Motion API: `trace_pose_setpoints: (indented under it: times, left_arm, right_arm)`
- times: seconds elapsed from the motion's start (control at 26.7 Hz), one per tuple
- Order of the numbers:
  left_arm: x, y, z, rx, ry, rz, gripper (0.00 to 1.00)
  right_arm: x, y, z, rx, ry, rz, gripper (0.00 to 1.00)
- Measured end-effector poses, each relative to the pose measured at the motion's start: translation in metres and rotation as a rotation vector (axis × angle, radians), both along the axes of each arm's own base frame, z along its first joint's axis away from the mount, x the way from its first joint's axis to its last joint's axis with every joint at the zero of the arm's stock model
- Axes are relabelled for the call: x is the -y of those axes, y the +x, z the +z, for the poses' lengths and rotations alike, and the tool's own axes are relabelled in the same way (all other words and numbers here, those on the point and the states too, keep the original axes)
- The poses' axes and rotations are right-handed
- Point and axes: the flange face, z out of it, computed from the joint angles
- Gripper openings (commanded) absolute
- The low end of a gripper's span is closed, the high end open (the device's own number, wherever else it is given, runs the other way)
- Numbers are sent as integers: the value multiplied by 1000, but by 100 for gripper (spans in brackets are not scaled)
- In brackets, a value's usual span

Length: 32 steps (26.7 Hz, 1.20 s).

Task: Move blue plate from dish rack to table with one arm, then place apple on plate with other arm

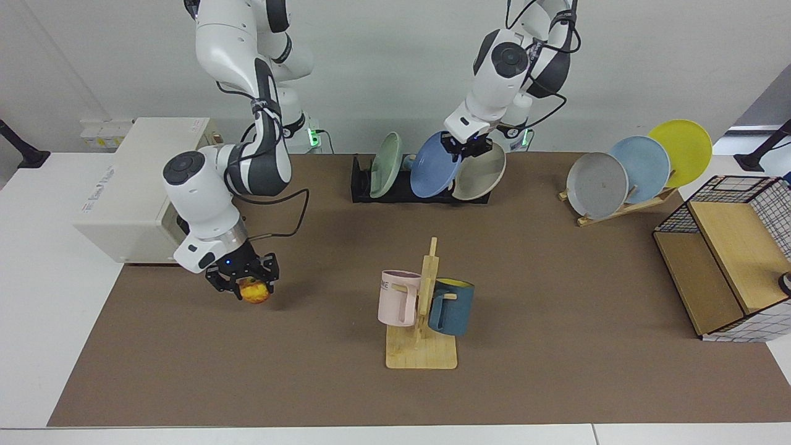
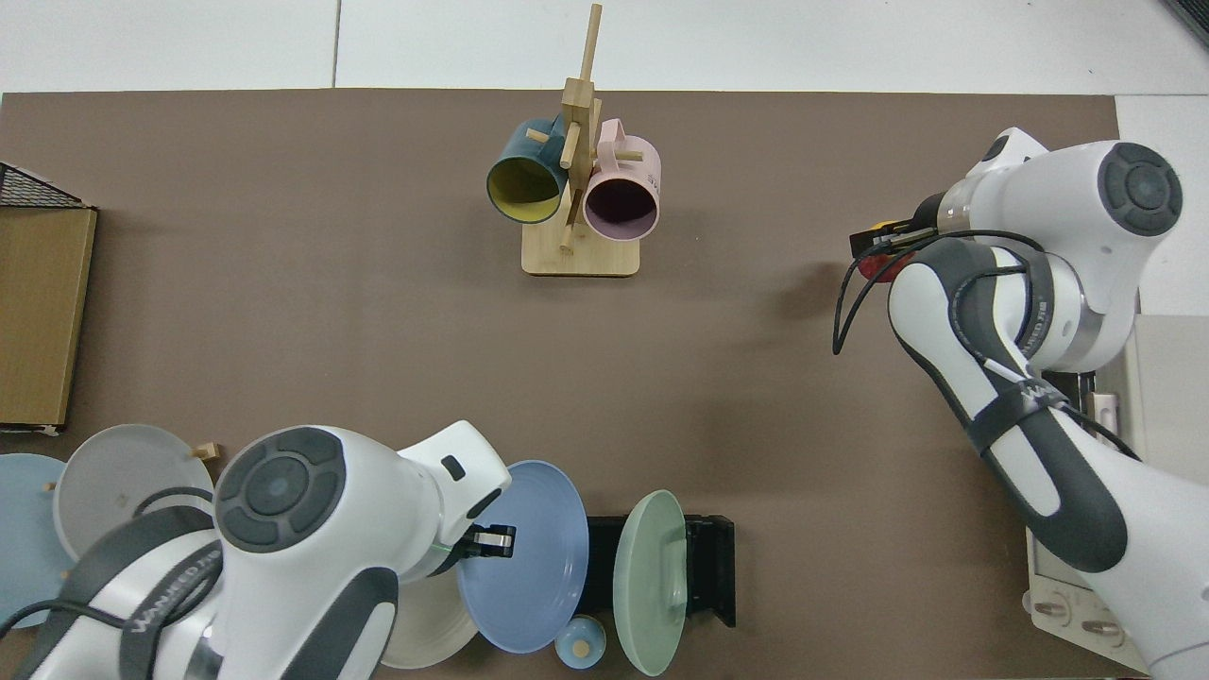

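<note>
Periwinkle blue plate (image 1: 436,165) is pinched at its upper rim by the left gripper (image 1: 471,143), tilted and lifted clear of the black dish rack (image 1: 395,188) at the far side, hanging just above it. So the plate's long way runs down and left from the fingers, and the open brown table (image 1: 556,296) lies nearer, in front of the rack. A green plate (image 1: 385,165) and a beige one (image 1: 479,171) sit in or at the rack. Over at the left, the right gripper (image 1: 242,285) is clamped around the apple (image 1: 254,292), held just off the mat, I'd say already on its way up. Mug tree (image 1: 421,303) stands mid-table with a pink and a teal mug.
</note>
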Motion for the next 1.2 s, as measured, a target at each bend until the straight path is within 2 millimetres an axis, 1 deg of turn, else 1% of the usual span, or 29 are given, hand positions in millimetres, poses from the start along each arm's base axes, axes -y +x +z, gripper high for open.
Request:
trace_pose_setpoints:
  times: [0.11, 0.22, 0.41, 0.53, 0.67, 0.79, 0.86, 0.94, 1.05, 1.12, 1.2]
  left_arm:
    - [-14, 17, 17, 33, -19, 17, 0]
    - [-23, 31, 25, 52, -33, 29, 0]
    - [-37, 60, 26, 108, -117, 33, 0]
    - [-50, 78, 20, 140, -174, 58, 0]
    - [-68, 98, 2, 139, -271, 59, 0]
    - [-76, 111, -19, 116, -367, 80, 0]
    - [-77, 120, -36, 113, -398, 101, 0]
    - [-71, 126, -55, 108, -407, 116, 0]
    - [-51, 132, -78, 111, -416, 113, 0]
    - [-37, 132, -88, 106, -421, 99, 0]
    - [-31, 133, -96, 100, -429, 72, 0]
  right_arm:
    - [4, -5, 20, -5, -2, 6, 0]
    - [9, -10, 35, -8, -12, 11, 0]
    - [17, -14, 48, -5, -24, 12, 0]
    - [16, -16, 51, -11, -25, 17, 0]
    - [15, -19, 55, -30, -36, 30, 0]
    - [16, -23, 60, -43, -51, 39, 0]
    - [16, -26, 65, -49, -54, 42, 0]
    - [15, -29, 70, -58, -51, 34, 0]
    - [9, -34, 75, -75, -49, 17, 0]
    - [-3, -36, 77, -80, -48, 11, 0]
    - [-18, -39, 78, -82, -52, 2, 0]
